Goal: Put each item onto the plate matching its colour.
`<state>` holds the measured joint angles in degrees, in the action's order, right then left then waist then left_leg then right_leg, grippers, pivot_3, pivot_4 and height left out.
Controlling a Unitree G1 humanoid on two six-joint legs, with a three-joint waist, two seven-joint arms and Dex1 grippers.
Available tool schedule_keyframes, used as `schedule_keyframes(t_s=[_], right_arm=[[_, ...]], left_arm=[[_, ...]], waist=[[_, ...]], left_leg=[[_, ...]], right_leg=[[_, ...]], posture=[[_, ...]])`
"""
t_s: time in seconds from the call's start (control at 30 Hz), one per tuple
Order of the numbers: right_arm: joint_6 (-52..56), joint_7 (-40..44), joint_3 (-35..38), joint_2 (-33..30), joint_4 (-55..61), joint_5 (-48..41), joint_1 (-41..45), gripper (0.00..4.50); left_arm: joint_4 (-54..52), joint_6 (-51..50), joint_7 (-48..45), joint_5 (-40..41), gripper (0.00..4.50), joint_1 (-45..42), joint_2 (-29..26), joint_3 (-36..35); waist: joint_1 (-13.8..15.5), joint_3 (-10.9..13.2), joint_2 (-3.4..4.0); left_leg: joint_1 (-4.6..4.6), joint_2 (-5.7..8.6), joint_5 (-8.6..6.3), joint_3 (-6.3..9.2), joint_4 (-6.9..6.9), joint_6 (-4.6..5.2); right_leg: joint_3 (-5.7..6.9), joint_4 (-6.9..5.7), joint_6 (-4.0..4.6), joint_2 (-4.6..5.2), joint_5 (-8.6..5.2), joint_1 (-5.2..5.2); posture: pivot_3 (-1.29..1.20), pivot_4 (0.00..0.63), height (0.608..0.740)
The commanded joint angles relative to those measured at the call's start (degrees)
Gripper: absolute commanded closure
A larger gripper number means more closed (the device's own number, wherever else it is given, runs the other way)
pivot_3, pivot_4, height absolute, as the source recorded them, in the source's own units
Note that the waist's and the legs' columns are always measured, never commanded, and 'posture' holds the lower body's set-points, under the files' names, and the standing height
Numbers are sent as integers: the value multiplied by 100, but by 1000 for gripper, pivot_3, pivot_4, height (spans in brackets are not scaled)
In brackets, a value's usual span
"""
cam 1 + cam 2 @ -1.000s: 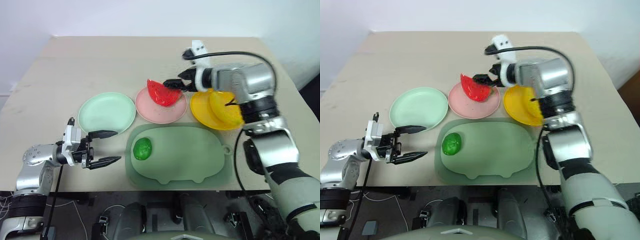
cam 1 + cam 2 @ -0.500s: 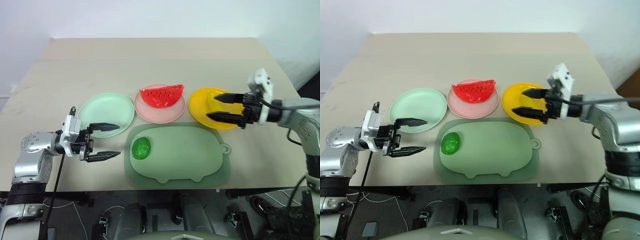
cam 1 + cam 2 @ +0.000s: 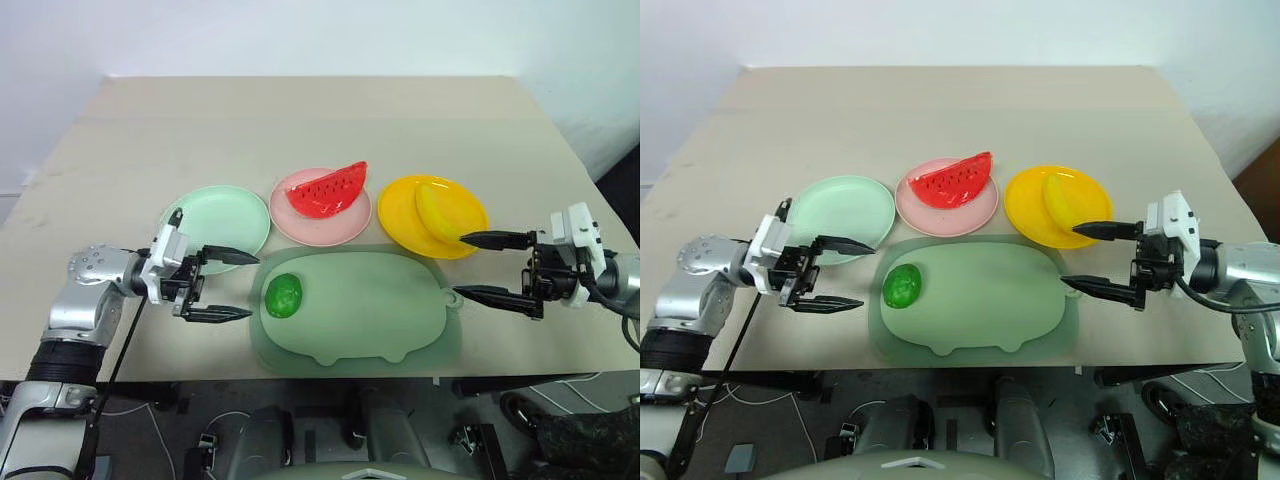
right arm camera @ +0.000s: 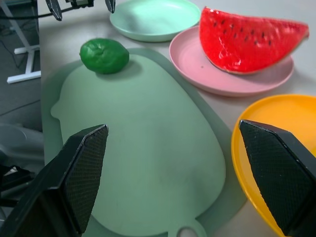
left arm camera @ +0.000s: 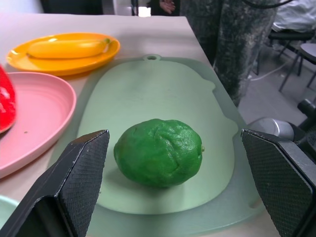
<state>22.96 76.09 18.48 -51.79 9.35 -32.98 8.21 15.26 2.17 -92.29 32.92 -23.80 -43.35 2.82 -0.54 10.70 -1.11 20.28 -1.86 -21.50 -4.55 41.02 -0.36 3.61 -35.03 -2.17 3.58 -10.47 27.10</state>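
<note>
The round green fruit (image 3: 283, 296) lies on the left end of the grey-green mat (image 3: 370, 310). My left gripper (image 3: 232, 285) is open just left of it, fingers pointing at it, the fruit (image 5: 158, 152) between them further ahead. The mint green plate (image 3: 215, 222) stands bare behind that gripper. The red watermelon wedge (image 3: 327, 190) rests on the pink plate (image 3: 322, 208). The yellow banana (image 3: 437, 212) lies on the yellow plate (image 3: 432, 216). My right gripper (image 3: 476, 266) is open and holds nothing, right of the mat and in front of the yellow plate.
The three plates stand in a row behind the mat on a beige table (image 3: 300, 120). The mat reaches close to the table's front edge. Bare tabletop stretches behind the plates and to both sides.
My right gripper let go of the watermelon wedge on the pink plate, then pulled back to the right beside the mat. My left gripper edged towards the green fruit.
</note>
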Motion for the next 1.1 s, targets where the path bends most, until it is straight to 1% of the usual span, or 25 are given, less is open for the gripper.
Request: schedule_keyframes(t_s=[0.03,0.13,0.27,0.33,0.4,0.5,0.67,0.73,0.87,1.0,1.03,1.1], right_arm=[[-83,-136,136,-5,119,-75,-66,15],[-57,-304,133,60,196,-93,-132,15],[-27,-488,119,120,334,-122,-209,15],[-2,-541,128,130,380,-151,-240,15],[11,-592,130,137,411,-167,-255,15],[27,-668,128,141,432,-194,-285,15],[8,-794,72,180,458,-204,-337,15],[27,-838,53,202,500,-225,-357,15],[29,-911,13,249,535,-236,-371,15],[40,-967,-32,307,564,-224,-368,15],[42,-976,-43,320,567,-222,-367,15],[54,-985,-62,336,570,-227,-360,15]], left_arm=[[288,327,-21,-104,0,-281,170,232],[568,468,-21,-276,0,-498,453,355],[827,561,61,-498,0,-713,896,256],[920,559,30,-596,0,-797,982,272],[1010,641,-14,-674,0,-860,991,329],[970,330,-21,-562,0,-956,850,600],[1066,505,-21,-531,0,-1308,683,991],[1078,397,-21,-485,0,-1497,594,1136],[1010,-264,-21,-593,0,-1893,617,1085],[879,-603,276,-1073,0,-2171,599,1028],[819,-616,266,-1119,0,-2220,595,1018],[769,-232,73,-1148,0,-2298,655,934]], waist=[[6,0,0],[20,0,-1],[68,1,-2],[76,1,-2],[87,1,-2],[121,1,-2],[139,2,-4],[134,2,-4],[131,2,-4],[124,2,-4],[124,2,-4],[128,2,-4]], left_leg=[[0,0,0,0,0,0],[2,3,0,-2,5,-1],[2,5,0,-6,11,-1],[0,5,0,-6,12,-1],[0,5,1,-6,12,-1],[-1,4,1,-5,12,-2],[1,5,1,-1,18,-2],[-1,6,1,-1,20,-2],[-1,6,1,-1,20,-2],[-2,7,1,-1,20,-1],[-2,7,1,-2,19,-2],[-2,6,2,-1,20,-2]], right_leg=[[0,0,0,0,0,0],[1,0,0,1,0,-3],[2,0,0,0,1,-7],[1,-2,0,0,1,-7],[1,-2,0,-2,1,-6],[1,-4,0,-2,1,-7],[2,-3,0,-1,1,-11],[2,-3,0,0,1,-14],[3,-3,0,-2,1,-16],[3,-3,0,-4,1,-17],[2,-3,0,-4,1,-17],[3,-3,0,-5,1,-17]], posture=[[0,150,736],[0,150,736],[0,150,736],[0,150,736],[0,150,736],[0,150,736],[0,150,736],[0,150,736],[0,150,736],[0,150,736],[0,150,736],[0,150,736]])
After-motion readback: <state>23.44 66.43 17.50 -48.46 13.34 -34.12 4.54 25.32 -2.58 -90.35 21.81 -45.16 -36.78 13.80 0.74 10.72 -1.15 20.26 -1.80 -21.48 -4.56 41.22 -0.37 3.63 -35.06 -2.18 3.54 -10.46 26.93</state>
